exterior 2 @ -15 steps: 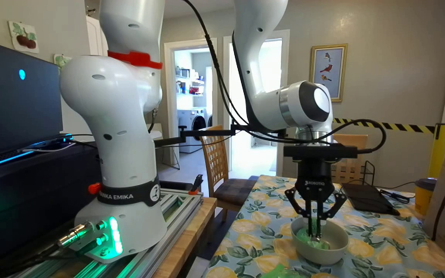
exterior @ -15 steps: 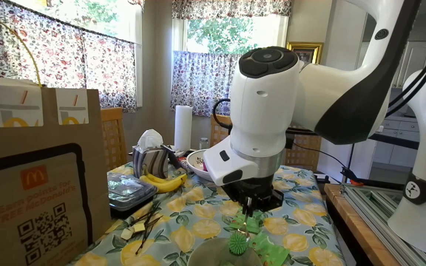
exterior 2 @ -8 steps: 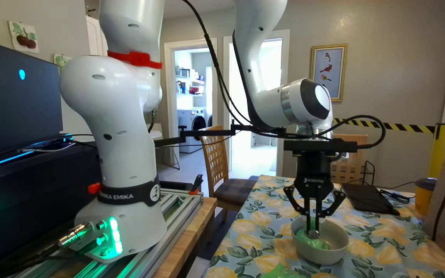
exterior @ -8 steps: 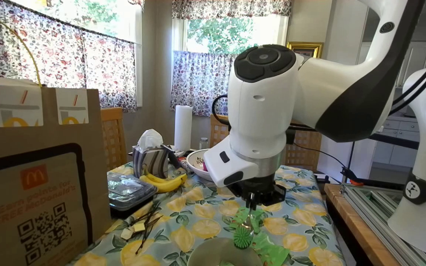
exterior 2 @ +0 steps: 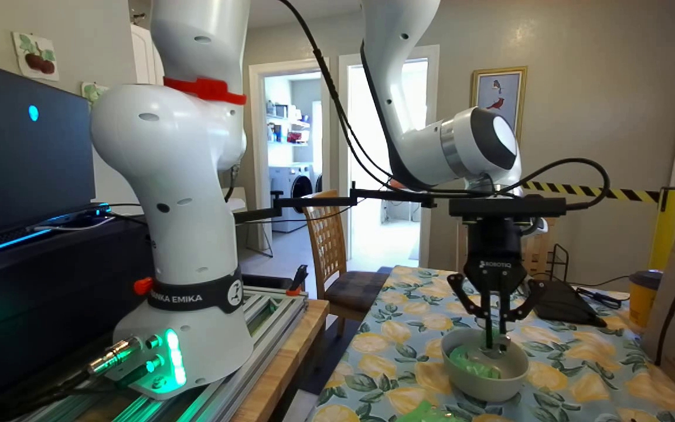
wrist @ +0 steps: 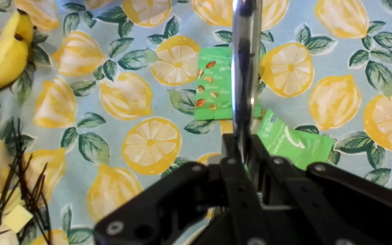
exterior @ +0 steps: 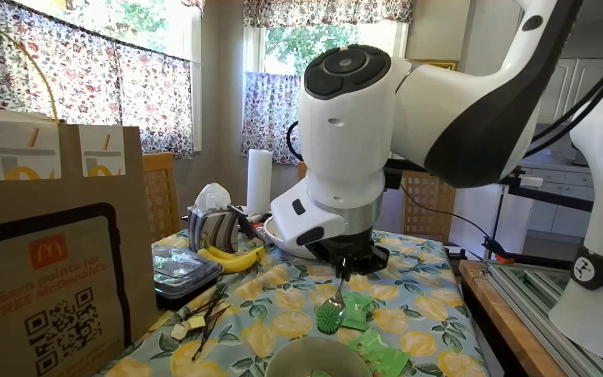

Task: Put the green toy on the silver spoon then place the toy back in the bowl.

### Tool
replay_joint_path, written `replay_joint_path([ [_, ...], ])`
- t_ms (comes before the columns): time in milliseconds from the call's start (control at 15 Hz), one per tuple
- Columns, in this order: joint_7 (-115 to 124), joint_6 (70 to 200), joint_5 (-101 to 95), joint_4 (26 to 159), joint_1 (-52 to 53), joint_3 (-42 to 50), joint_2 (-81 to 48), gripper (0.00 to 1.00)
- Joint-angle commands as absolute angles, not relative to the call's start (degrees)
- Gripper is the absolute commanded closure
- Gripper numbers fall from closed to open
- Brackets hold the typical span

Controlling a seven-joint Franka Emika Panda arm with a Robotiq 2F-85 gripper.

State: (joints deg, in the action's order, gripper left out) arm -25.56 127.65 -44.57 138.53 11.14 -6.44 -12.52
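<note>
The green toy is a round ball covered with small spikes, and the silver spoon is of smooth, shining metal, with a rounded head. The black gripper has its two fingers almost together; they pinch the thin handle, so the spoon hangs tilted, head downward. The toy is below the fingers, at the spoon's head; whether it lies in the hollow, I cannot tell. Below the gripper, two glossy green packets lie on the lemon-printed cloth. In an exterior view, the white bowl stands behind the gripper, mostly hidden by the arm. The beige bowl, nearer to that camera, is cut off by the lower edge. In the wrist view the fingers hide the spoon's head.
</note>
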Motion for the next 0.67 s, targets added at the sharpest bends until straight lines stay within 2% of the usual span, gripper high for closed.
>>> replay_joint_path([
  [0, -28.49, 125.08, -44.85, 135.25, 10.03, -7.68, -14.29, 0.97],
  [600, -31.35, 124.42, -44.63, 132.96, 9.49, -8.46, -16.22, 0.97],
])
